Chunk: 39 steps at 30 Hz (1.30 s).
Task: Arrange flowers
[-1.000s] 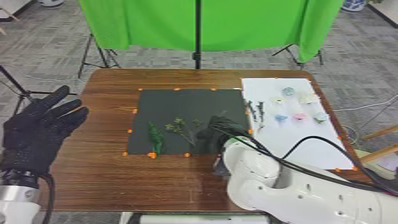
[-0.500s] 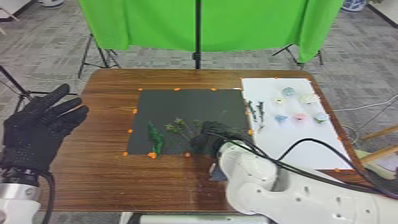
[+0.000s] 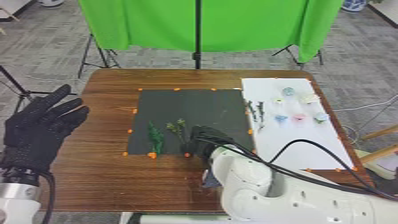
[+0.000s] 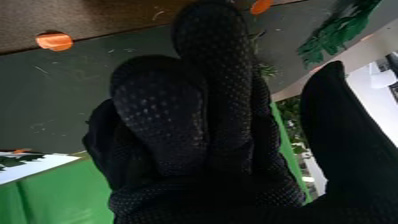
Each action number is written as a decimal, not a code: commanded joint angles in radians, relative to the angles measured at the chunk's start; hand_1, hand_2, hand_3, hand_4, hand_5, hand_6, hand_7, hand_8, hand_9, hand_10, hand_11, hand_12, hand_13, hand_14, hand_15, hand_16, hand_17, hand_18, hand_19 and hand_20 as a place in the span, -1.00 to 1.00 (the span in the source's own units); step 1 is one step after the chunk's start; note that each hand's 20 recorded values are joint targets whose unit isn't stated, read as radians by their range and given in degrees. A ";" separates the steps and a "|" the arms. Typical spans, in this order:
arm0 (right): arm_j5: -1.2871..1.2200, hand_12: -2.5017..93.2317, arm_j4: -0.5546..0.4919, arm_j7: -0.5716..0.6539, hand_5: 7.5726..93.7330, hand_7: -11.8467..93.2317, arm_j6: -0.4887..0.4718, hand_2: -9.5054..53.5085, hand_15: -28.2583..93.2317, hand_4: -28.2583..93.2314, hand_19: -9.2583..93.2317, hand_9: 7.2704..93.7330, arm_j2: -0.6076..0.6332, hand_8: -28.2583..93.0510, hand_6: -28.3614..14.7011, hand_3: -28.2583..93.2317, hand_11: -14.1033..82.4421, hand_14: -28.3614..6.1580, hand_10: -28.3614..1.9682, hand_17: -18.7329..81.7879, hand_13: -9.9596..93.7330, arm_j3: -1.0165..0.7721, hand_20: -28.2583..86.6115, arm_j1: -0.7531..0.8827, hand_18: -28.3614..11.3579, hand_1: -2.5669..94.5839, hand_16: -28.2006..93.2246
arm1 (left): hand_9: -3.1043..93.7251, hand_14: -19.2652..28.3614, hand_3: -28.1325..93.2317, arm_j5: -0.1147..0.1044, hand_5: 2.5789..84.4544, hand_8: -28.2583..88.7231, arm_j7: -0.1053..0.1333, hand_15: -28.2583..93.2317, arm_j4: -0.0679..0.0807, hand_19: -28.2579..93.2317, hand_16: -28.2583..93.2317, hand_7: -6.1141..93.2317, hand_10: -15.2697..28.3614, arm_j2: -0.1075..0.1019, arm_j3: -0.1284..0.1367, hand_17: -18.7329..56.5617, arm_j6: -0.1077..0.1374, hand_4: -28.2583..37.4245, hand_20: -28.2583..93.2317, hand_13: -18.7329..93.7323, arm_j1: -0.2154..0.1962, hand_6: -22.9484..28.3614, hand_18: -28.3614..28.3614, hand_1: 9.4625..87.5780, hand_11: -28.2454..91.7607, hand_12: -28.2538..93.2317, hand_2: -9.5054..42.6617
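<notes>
Here, a thin sprig (image 3: pixel 180 128) lies beside the right hand's fingers (image 3: pixel 202 133)

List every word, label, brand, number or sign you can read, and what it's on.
None readable in either view.
Dark mat and white sheet: no lettering I can make out.
Orange marker: no legible text.
Right hand: light dots on the black glove, not letters.
Right arm: dark specks, too small to tell whether any is print.
</notes>
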<state>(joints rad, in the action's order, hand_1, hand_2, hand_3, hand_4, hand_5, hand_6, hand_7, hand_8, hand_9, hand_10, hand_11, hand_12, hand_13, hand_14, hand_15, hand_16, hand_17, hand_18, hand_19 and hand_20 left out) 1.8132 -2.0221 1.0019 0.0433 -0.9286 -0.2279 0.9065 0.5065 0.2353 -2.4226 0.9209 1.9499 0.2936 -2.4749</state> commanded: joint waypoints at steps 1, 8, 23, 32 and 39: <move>0.154 -0.61 -0.025 0.040 0.51 -0.55 0.107 -0.35 0.47 -0.89 1.00 1.00 0.033 -0.74 0.21 0.61 0.06 0.15 0.10 0.53 0.95 0.056 0.29 -0.041 -0.73 -0.42 -0.24 | -0.24 0.98 0.75 -0.001 -0.17 -0.68 -0.010 0.29 -0.001 0.48 -0.68 -0.57 0.67 0.011 0.003 -0.70 0.012 -0.95 -0.33 -0.23 -0.020 0.29 0.93 -0.68 -0.05 -0.34 -0.34; 0.182 -0.65 0.016 0.111 0.63 -0.54 0.226 -0.44 0.45 -0.88 1.00 1.00 0.104 -0.73 0.19 0.62 0.08 0.18 0.09 0.56 0.97 -0.051 0.29 -0.047 -0.71 -0.39 -0.23 | -0.24 0.98 0.75 -0.002 -0.17 -0.68 0.001 0.29 0.000 0.48 -0.68 -0.57 0.68 0.005 -0.007 -0.70 0.009 -0.95 -0.33 -0.23 -0.018 0.29 0.92 -0.69 -0.05 -0.35 -0.34; 0.066 -0.65 0.201 0.202 0.10 -0.61 0.093 -0.65 0.14 -0.88 1.00 0.85 0.149 -0.71 -0.07 0.61 -0.34 -0.01 -0.36 0.57 0.92 -0.223 -0.45 -0.025 -0.44 -0.38 -0.28 | -0.24 0.98 0.75 0.000 -0.17 -0.68 0.003 0.29 0.002 0.48 -0.69 -0.57 0.68 -0.005 -0.017 -0.70 0.009 -0.94 -0.34 -0.23 -0.006 0.29 0.92 -0.68 -0.05 -0.34 -0.34; 0.067 -0.64 0.267 0.221 0.09 -0.61 0.037 -0.69 0.16 -0.89 1.00 0.86 0.144 -0.70 -0.08 0.60 -0.32 0.01 -0.31 0.58 0.92 -0.164 -0.47 -0.044 -0.43 -0.36 -0.28 | -0.24 0.99 0.75 0.000 -0.17 -0.69 -0.008 0.29 0.009 0.48 -0.69 -0.57 0.68 -0.008 -0.032 -0.70 0.004 -0.94 -0.34 -0.23 0.018 0.29 0.92 -0.68 -0.05 -0.34 -0.34; 0.062 -0.63 0.298 0.195 0.13 -0.59 0.026 -0.72 0.20 -0.89 1.00 0.84 0.142 -0.70 -0.04 0.57 -0.28 0.02 -0.23 0.55 0.89 -0.072 -0.43 -0.078 -0.45 -0.35 -0.26 | -0.24 0.98 0.75 0.001 -0.17 -0.68 -0.018 0.29 0.015 0.48 -0.68 -0.57 0.68 -0.008 -0.039 -0.70 0.001 -0.94 -0.34 -0.23 0.037 0.29 0.92 -0.69 -0.05 -0.34 -0.33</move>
<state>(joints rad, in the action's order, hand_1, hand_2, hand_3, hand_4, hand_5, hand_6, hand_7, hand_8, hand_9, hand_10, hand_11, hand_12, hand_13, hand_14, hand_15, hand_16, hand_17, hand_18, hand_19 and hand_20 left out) 1.8715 -1.7430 1.2121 0.0815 -0.7894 -0.3653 0.8538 0.5066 0.2375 -2.4203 0.9122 1.9207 0.2986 -2.4484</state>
